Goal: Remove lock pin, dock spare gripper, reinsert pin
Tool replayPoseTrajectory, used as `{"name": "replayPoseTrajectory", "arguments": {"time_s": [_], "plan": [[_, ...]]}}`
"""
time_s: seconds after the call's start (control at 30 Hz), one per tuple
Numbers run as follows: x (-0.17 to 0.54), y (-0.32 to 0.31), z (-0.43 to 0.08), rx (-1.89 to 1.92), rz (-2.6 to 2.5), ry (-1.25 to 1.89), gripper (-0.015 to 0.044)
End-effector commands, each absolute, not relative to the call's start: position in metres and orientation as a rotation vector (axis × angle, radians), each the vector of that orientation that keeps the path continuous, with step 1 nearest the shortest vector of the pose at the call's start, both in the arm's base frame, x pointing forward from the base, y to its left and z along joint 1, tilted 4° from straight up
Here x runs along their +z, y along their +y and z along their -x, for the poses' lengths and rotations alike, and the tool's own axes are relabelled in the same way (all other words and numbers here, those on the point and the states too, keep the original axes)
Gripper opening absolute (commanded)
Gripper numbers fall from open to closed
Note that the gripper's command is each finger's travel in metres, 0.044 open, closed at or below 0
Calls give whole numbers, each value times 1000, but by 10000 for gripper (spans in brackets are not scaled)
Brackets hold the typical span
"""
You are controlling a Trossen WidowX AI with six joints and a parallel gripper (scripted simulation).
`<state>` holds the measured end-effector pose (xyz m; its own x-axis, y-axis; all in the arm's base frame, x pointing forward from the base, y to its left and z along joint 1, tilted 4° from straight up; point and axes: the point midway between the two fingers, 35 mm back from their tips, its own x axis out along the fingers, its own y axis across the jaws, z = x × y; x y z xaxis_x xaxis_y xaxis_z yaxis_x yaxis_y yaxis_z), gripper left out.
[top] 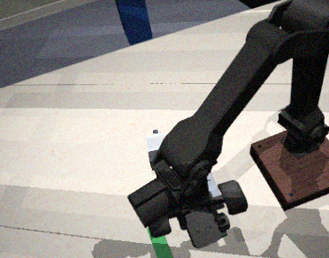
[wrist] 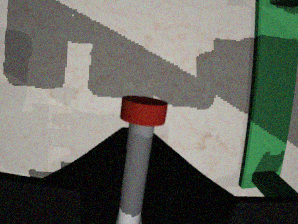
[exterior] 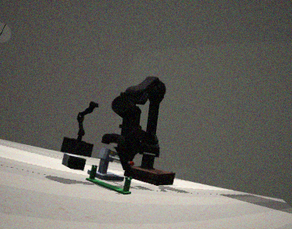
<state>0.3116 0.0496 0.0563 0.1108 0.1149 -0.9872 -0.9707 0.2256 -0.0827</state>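
Note:
The lock pin, a grey rod with a red head, shows in the wrist view running down between the fingers; its red head sticks out past the fingertips. My gripper is shut on the pin's shaft near the head. The blue-grey mount stands beside the fingers, mostly hidden by the arm in the top view. A pale stretch of pin shows between mount and fingers; how deep it sits in the socket is hidden. The spare gripper, a dark and grey block, stands behind the mount.
A green rack with upright ends lies close in front of the mount. The arm's wooden base is to the right. Another small dark arm stands in the background of the exterior view.

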Motion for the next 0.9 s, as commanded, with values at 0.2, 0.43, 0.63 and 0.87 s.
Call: {"name": "replayPoseTrajectory", "arguments": {"time_s": [0.2,0.43,0.63,0.87], "plan": [[60,57,-314,1048,992,1122,0],[62,62,-316,1048,993,1121,0],[62,66,-317,1047,993,1122,0],[62,71,-318,1047,993,1123,0]]}}
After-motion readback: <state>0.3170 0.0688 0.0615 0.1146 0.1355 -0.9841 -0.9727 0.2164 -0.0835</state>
